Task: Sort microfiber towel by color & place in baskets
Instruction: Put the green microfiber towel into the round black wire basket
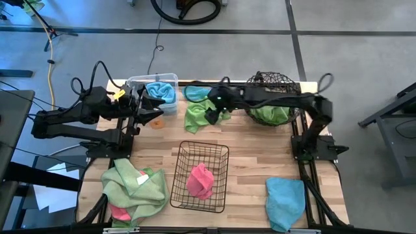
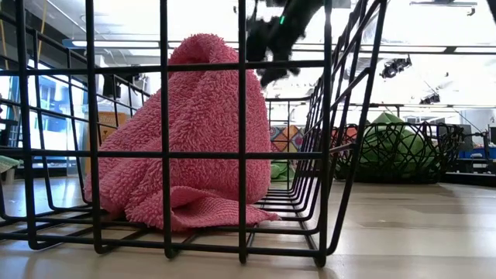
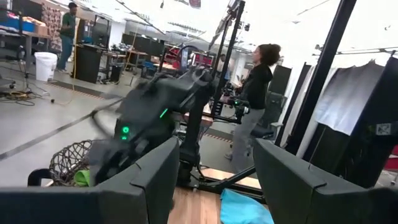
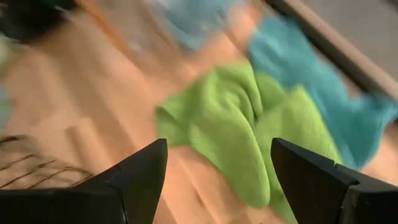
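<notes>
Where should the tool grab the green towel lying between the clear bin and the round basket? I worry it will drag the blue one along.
Grip the raised fold at the middle of the green towel, coming straight down from above. The right tool is open above it. The blue towel touches the green one's far edge, so pinching the central ridge, away from that edge, likely lifts green alone.

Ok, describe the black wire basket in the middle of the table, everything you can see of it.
The black wire basket is a rectangular open-top cage of thin dark rods forming a square grid, its walls flaring slightly outward. It stands upright on the wooden table, near the front edge, turned slightly askew. Inside lies one crumpled pink towel of fluffy terry-like cloth, resting on the floor grid. Neither end effector touches the basket.
</notes>
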Robot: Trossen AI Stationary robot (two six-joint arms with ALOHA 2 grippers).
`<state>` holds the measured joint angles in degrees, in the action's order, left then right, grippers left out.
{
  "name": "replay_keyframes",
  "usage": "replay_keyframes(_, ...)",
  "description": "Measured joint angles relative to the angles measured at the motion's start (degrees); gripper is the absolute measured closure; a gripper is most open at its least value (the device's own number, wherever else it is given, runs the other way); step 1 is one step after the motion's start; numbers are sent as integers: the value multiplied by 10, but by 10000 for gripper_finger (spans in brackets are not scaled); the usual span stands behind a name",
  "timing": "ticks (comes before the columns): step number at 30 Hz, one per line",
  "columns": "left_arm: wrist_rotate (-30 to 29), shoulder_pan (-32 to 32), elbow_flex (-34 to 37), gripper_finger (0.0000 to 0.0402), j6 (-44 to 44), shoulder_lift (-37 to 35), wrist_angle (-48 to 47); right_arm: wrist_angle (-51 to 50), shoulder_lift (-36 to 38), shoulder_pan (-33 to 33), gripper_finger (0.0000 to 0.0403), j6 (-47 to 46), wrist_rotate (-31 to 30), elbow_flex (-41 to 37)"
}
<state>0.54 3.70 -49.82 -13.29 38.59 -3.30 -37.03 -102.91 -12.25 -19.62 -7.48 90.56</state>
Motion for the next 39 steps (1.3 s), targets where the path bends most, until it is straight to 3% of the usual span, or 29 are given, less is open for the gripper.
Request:
replay_keyframes(5,-4,0,0,206,0,0,0,-6,-83,-21,119,-110,-1,0)
replay_keyframes(10,-4,0,0,206,1,0,0,0,-150,-24,119,-164,-8,0)
replay_keyframes(17,-4,0,0,206,1,0,0,13,-205,-18,119,-165,-89,0)
replay_keyframes(23,-4,0,0,206,1,0,0,23,-230,-14,131,-161,-80,2)
replay_keyframes(27,-4,0,0,206,1,0,0,6,-230,-1,206,-139,-80,2)
replay_keyframes(32,-4,0,0,206,19,0,0,-15,-204,20,377,-75,-75,0)
replay_keyframes(39,-4,0,0,206,20,0,0,-19,-95,34,395,8,-87,0)
